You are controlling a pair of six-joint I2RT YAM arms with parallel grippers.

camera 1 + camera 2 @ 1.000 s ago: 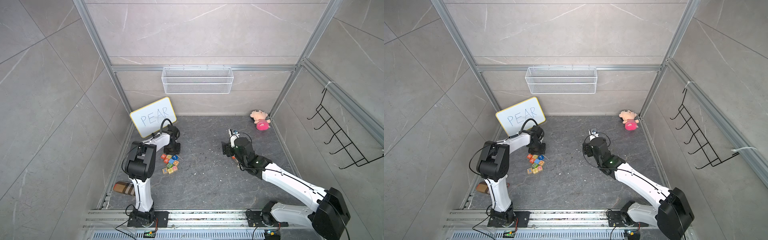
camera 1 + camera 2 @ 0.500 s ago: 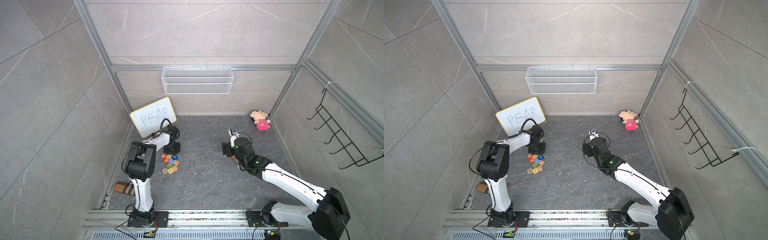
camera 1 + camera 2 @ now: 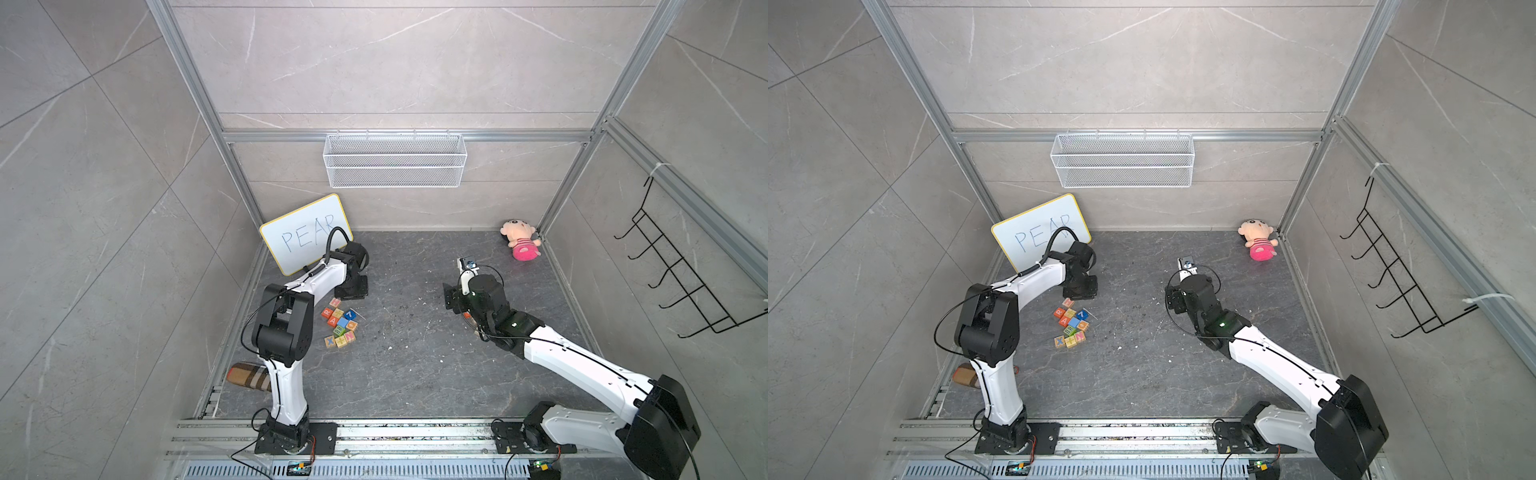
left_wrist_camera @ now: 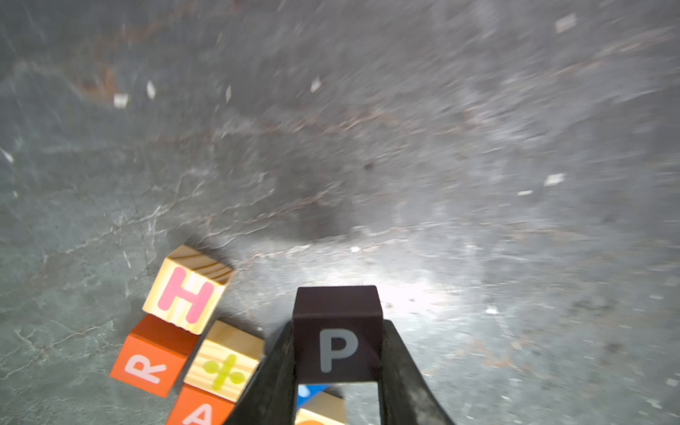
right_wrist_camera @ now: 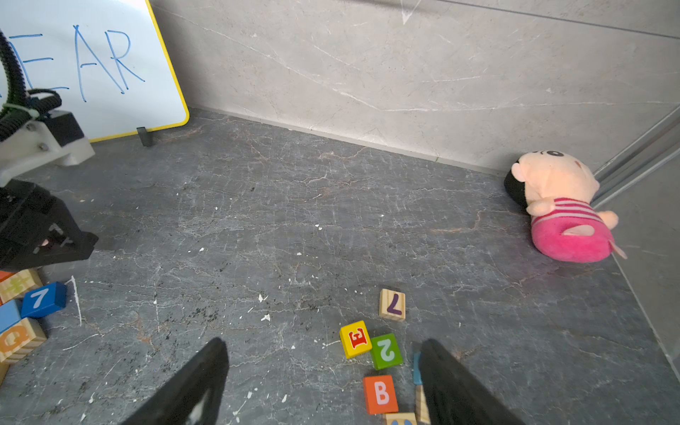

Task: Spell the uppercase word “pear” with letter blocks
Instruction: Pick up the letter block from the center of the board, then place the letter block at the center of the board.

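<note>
In the left wrist view my left gripper (image 4: 337,325) is shut on the black P block (image 4: 337,349), one finger on each side face. Next to it lie the red-orange R block (image 4: 147,366) and the orange-red A block (image 4: 200,410), in the cluster of cubes (image 3: 338,322) at the left of the floor. The yellow E block (image 5: 355,338) lies among other cubes on the floor on the right. My right gripper (image 5: 323,344) hovers over them, open, with nothing held. Both top views show the left gripper (image 3: 1082,289) at the cluster's far end.
A whiteboard (image 3: 305,239) reading PEAR leans at the back left. A plush doll (image 3: 520,245) lies in the back right corner. A wooden H cube (image 4: 187,290), a green 2 cube (image 5: 385,351) and an orange B cube (image 5: 381,393) are distractors. A wire basket (image 3: 395,166) hangs on the back wall.
The left gripper's jaws have closed the last bit onto the P block. The left arm has risen a little and shifted sideways in the top views; the right arm has not moved.
</note>
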